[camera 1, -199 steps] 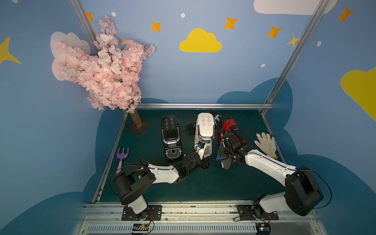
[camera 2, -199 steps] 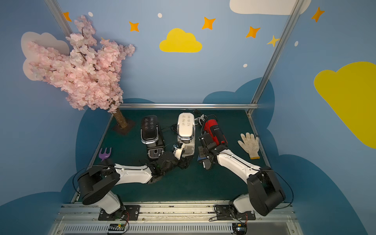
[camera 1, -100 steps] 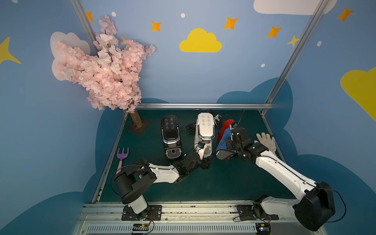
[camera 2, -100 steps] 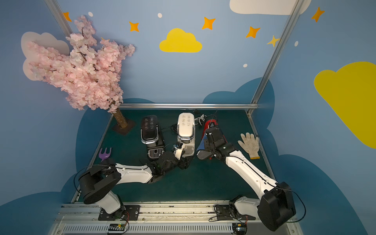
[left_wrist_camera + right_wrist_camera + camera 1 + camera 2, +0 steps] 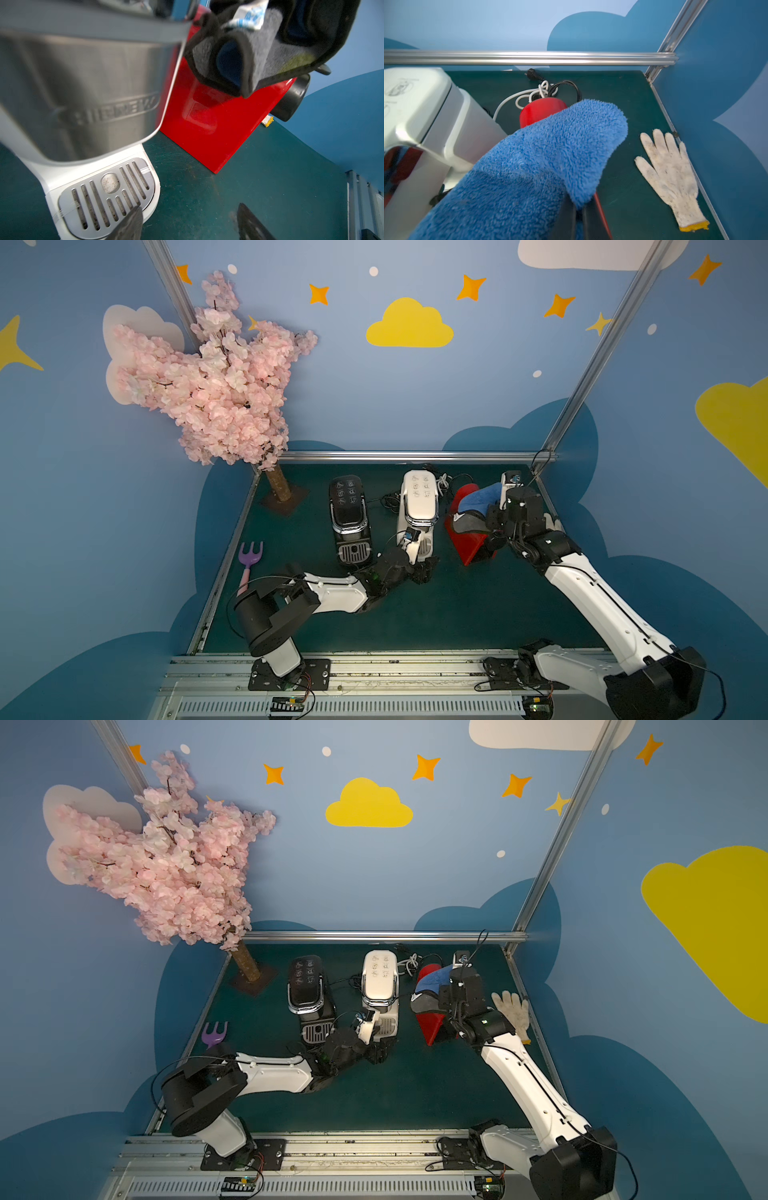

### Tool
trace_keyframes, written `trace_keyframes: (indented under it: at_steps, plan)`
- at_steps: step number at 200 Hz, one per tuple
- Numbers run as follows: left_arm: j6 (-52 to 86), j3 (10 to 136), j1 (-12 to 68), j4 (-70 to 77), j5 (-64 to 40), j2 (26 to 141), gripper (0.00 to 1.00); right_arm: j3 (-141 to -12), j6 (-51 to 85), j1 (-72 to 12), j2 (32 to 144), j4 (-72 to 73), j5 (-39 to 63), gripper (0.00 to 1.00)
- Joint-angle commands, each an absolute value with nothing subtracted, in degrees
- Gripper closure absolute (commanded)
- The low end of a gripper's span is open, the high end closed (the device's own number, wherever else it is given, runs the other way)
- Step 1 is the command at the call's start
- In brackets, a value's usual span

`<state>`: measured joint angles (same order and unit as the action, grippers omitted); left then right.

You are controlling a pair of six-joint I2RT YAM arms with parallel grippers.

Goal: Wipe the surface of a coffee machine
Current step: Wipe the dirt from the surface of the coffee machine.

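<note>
Right gripper (image 5: 578,213) aloft — pinching cloth (image 5: 542,153).

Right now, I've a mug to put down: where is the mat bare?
Widest bare patch: the front of the mat, between the left arm and right arm. Smaller one: between the purple fork and black machine. Crowded: around the white machine, red machine, cords and glove.

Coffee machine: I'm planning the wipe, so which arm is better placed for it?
Right. The right gripper is shut on the cloth, close beside the coffee machine; the left gripper is open and empty, low by the grille.
</note>
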<state>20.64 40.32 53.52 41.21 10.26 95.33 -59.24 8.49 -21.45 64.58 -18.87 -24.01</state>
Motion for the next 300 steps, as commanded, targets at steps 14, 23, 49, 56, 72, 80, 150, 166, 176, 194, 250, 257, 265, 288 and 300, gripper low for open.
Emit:
trace_keyframes:
  at_steps: [14,23,49,56,72,80,150,166,176,194,250,257,265,288,300]
  plan:
    - [20.47,42.32,53.26,41.31,8.61,97.15,0.28,-61.96,7.57,-19.7,61.1,-19.43,-26.13,1.0]
    - [20.42,42.56,53.26,41.3,8.43,97.25,0.28,-62.5,7.04,-19.6,60.83,-19.84,-26.91,1.0]
    - [20.45,42.8,53.17,41.39,8.38,97.51,0.28,-64.5,7.46,-18.85,60.92,-21.69,-24.5,1.0]
    - [20.45,42.74,53.17,41.4,8.35,97.53,0.28,-65.22,7.78,-18.82,61.54,-22.3,-23.04,1.0]
    - [20.51,42.84,53.17,41.48,8.25,97.69,0.28,-65.97,7.98,-18.84,63.58,-23.31,-21.63,1.0]
    - [20.56,42.82,53.11,41.48,8.26,97.65,0.28,-66.16,7.94,-18.81,64.93,-23.7,-21.99,1.0]
    - [20.63,41.42,53.06,41.48,9.11,96.73,0.28,-66.83,11.25,-15.93,79.06,-23.87,-19.57,1.0]
    - [20.73,41.06,52.93,41.48,9.49,96.56,0.28,-67.3,12.16,-14.89,81.59,-21.9,-17.14,1.0]
    - [20.71,40.88,52.99,41.56,9.49,96.34,0.28,-68.63,12.61,-14.47,83.58,-21.71,-15.65,1.0]
    - [20.59,40.63,53.0,41.46,9.57,96.07,0.28,-71.48,13.0,-14.5,86.91,-22.09,-14.3,1.0]
    - [20.6,39.55,52.9,41.28,10.77,94.85,0.28,-78.83,13.17,-14.76,93.01,-22.72,-9.41,1.0]
    - [20.6,39.55,52.88,41.22,10.75,95.0,0.28,-79.37,13.03,-14.8,93.7,-22.59,-9.24,1.0]
    - [20.56,39.55,52.86,41.17,10.81,94.85,0.28,-79.97,12.53,-14.9,94.41,-22.29,-9.11,1.0]
    - [20.57,39.52,52.88,41.05,10.67,94.7,0.28,-81.25,11.34,-15.14,96.75,-21.21,-8.77,1.0]
    - [20.47,39.39,52.83,41.04,10.81,94.65,0.28,-82.11,11.29,-15.13,97.98,-21.23,-8.57,1.0]
